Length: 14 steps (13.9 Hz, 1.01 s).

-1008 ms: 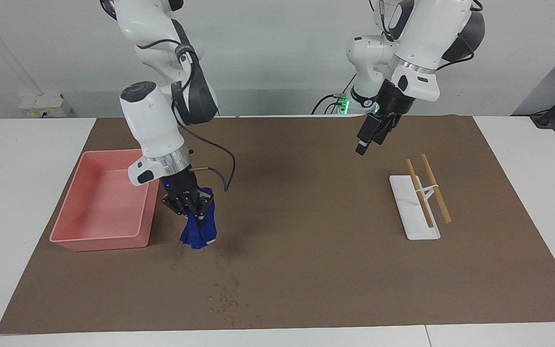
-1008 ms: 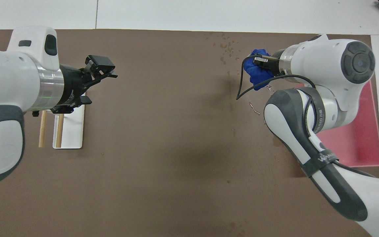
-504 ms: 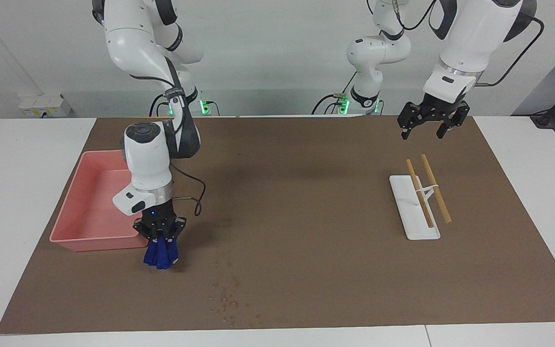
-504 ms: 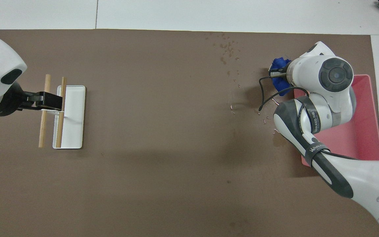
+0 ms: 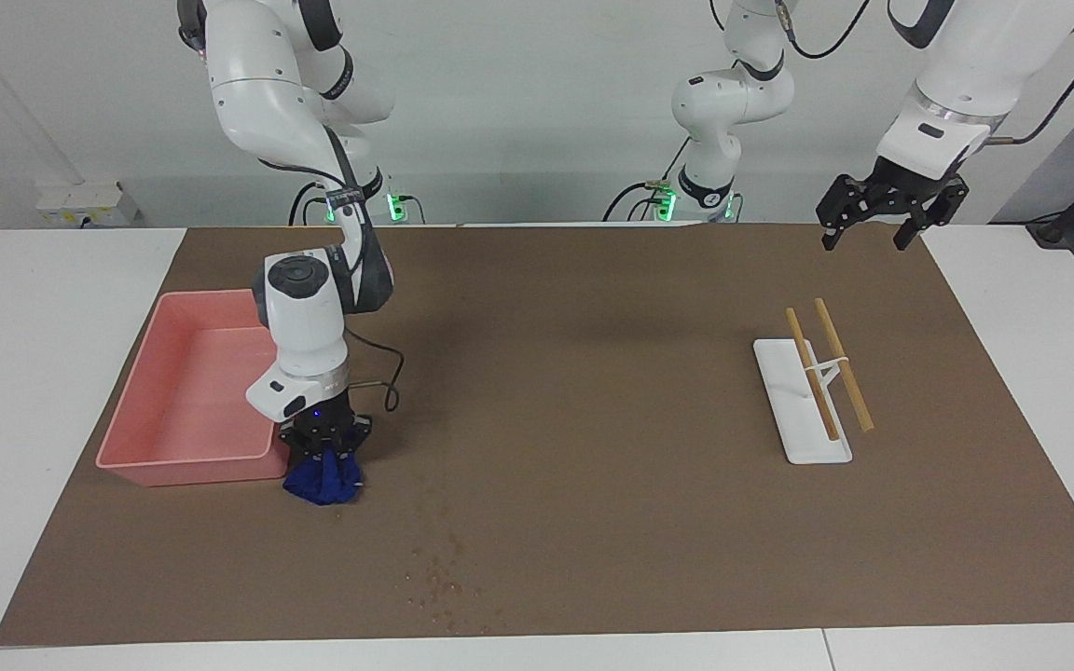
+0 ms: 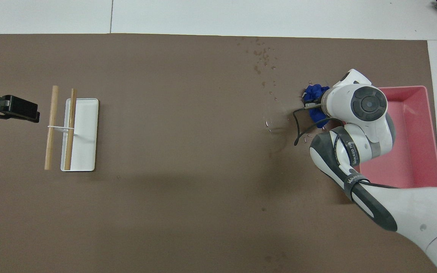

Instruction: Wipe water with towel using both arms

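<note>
The royal-blue towel (image 5: 323, 483) is a lumpy bundle resting on the brown mat, touching the pink tray's corner that lies farthest from the robots. It also shows in the overhead view (image 6: 312, 92). My right gripper (image 5: 324, 455) points down at a slight tilt and is shut on the towel's top, pressing it onto the mat. Water droplets (image 5: 444, 578) lie on the mat farther from the robots than the towel; in the overhead view (image 6: 262, 57) they spread toward the mat's edge. My left gripper (image 5: 863, 240) is open and empty, raised high over the mat near the left arm's end.
A pink tray (image 5: 192, 391) stands beside the towel at the right arm's end. A white flat tray (image 5: 803, 410) with two wooden sticks (image 5: 843, 363) lies at the left arm's end. The brown mat (image 5: 593, 419) covers the table.
My right gripper carried the towel toward the pink tray and lowered it onto the mat. My left arm rose and swung away toward its own end of the table, its fingers now spread.
</note>
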Tool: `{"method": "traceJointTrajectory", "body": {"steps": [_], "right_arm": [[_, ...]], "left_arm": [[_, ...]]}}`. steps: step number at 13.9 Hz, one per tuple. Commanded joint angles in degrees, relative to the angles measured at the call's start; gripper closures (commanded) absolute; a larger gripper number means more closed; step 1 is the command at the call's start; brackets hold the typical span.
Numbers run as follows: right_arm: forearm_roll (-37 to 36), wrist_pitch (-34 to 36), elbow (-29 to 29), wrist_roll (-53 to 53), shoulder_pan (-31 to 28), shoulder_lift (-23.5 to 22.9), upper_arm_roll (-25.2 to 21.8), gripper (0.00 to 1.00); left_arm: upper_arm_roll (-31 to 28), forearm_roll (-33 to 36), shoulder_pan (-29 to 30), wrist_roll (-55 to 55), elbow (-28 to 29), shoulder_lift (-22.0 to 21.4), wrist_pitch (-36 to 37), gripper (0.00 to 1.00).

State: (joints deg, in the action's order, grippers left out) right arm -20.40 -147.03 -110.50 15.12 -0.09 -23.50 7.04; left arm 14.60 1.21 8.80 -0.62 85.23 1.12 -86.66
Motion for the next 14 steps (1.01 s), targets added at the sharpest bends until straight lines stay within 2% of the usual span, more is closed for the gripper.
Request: {"method": "traceJointTrajectory", "body": {"steps": [1,5,8,11,14], "right_arm": [[-1.4,7.6,-4.37,0.52,0.52,3.8,0.69,1.0],[-0.61,21.05,-6.92,2.27,4.74,7.32,0.78,1.0],[0.61,27.92,-11.12,3.25,5.88,10.83,0.78,1.0],[3.33,28.64,-17.54,3.16,5.8,15.92,0.78,1.0],[8.42,29.96,-20.63,2.98,5.89,18.66,0.78,1.0]], "left_arm": [[0.34,-0.15,0.69,0.18,0.47,-0.68,1.14,0.0],[0.16,-2.88,2.62,-0.35,0.29,-0.68,0.62,0.0],[0.16,-2.88,2.71,-0.35,-0.06,-0.59,0.44,0.0],[0.16,-2.62,2.71,0.09,-0.15,-0.68,1.05,0.0],[0.34,-2.62,2.71,0.0,0.03,-0.77,0.44,0.0]]}}
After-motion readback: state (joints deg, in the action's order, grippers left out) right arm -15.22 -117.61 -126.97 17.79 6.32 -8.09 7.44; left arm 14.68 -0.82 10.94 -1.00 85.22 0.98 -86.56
